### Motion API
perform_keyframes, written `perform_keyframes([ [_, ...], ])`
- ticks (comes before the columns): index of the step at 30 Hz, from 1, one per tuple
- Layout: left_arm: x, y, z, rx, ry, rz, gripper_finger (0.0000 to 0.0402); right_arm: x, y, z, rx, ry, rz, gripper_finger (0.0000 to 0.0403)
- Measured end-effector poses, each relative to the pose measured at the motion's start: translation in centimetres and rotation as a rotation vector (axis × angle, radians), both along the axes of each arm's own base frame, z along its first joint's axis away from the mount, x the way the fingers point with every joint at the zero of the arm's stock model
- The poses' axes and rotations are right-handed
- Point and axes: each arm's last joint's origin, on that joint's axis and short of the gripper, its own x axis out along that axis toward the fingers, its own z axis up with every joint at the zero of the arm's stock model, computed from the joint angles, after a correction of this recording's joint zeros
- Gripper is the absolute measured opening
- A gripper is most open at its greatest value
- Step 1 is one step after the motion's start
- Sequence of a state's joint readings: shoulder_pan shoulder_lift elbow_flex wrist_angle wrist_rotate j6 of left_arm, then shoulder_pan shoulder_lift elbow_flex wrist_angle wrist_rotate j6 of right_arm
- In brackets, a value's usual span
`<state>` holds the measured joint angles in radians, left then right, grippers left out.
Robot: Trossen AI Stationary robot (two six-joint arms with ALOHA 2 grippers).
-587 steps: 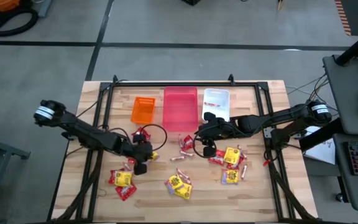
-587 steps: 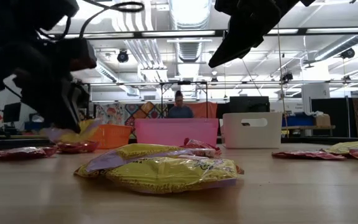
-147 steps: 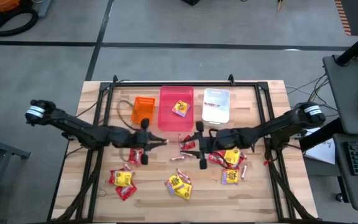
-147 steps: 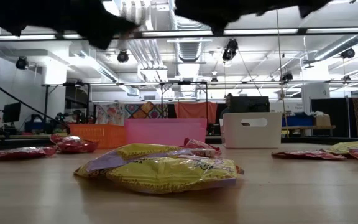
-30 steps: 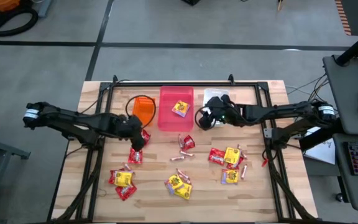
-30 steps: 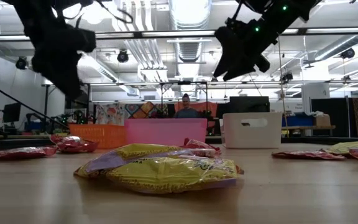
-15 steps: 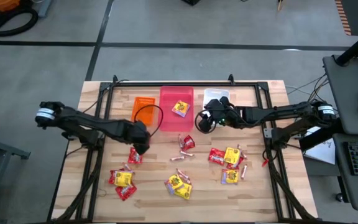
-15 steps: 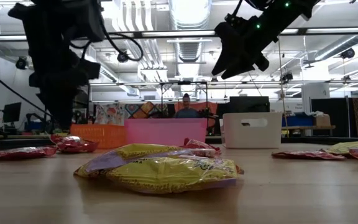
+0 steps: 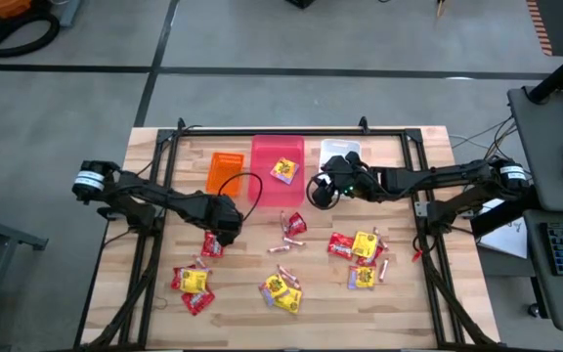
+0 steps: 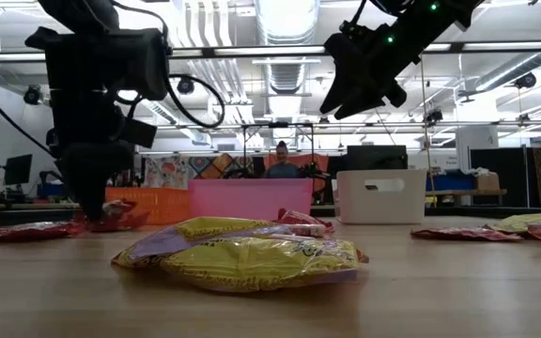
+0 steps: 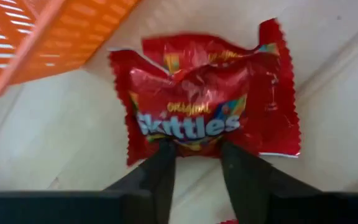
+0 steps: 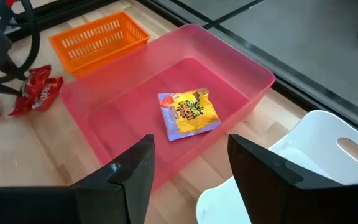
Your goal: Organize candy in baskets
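Since half a second ago your left gripper (image 9: pixel 225 232) has dropped from beside the orange basket (image 9: pixel 225 172) toward the table; the right arm has not shifted. The left fingers (image 11: pixel 160 171) now stand spread either side of a red packet (image 11: pixel 207 121), which lies flat just near of the orange basket's corner; they look to be not yet closed on it, though only the wrist view shows this.

You are early in the job. The orange basket seems empty, the pink basket (image 9: pixel 279 171) holds one yellow packet (image 9: pixel 283 171), and what sits in the white basket (image 9: pixel 344 150) is hidden by the right arm. Most candy is still on the table (image 9: pixel 409 293): red and yellow packets near left, a yellow pile (image 9: pixel 281 291) near centre, thin sticks mid-table, more packets (image 9: pixel 362 256) to the right.

Your right gripper (image 9: pixel 324 190) hangs open and empty between the pink and white baskets.

Room: the left has the orange rim close; elsewhere the boards are open.
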<state>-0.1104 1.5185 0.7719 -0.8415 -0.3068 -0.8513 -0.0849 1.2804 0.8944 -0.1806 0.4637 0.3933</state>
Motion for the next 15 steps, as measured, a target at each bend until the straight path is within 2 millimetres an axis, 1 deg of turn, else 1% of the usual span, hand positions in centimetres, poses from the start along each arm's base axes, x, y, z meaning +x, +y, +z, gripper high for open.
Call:
perform_keyframes([
  [5, 0.03, -0.05, -0.08, -0.013, 0.002, 0.005, 0.0022, 0.02, 0.16, 0.00, 0.000, 0.000, 0.006, 0.0194],
  [6, 0.02, -0.08, -0.07, -0.019, 0.001, 0.004, 0.0011, 0.02, 0.19, 0.00, 0.000, 0.000, 0.007, 0.0194],
  [12, -0.11, -0.53, 0.26, -0.051, -0.008, -0.022, 0.0002, 0.07, 0.59, 0.00, -0.003, 0.003, 0.023, 0.0194],
  [15, -0.28, -0.92, 0.75, -0.061, -0.027, -0.050, 0.0001, 0.07, 0.63, 0.00, -0.005, 0.004, 0.026, 0.0194],
])
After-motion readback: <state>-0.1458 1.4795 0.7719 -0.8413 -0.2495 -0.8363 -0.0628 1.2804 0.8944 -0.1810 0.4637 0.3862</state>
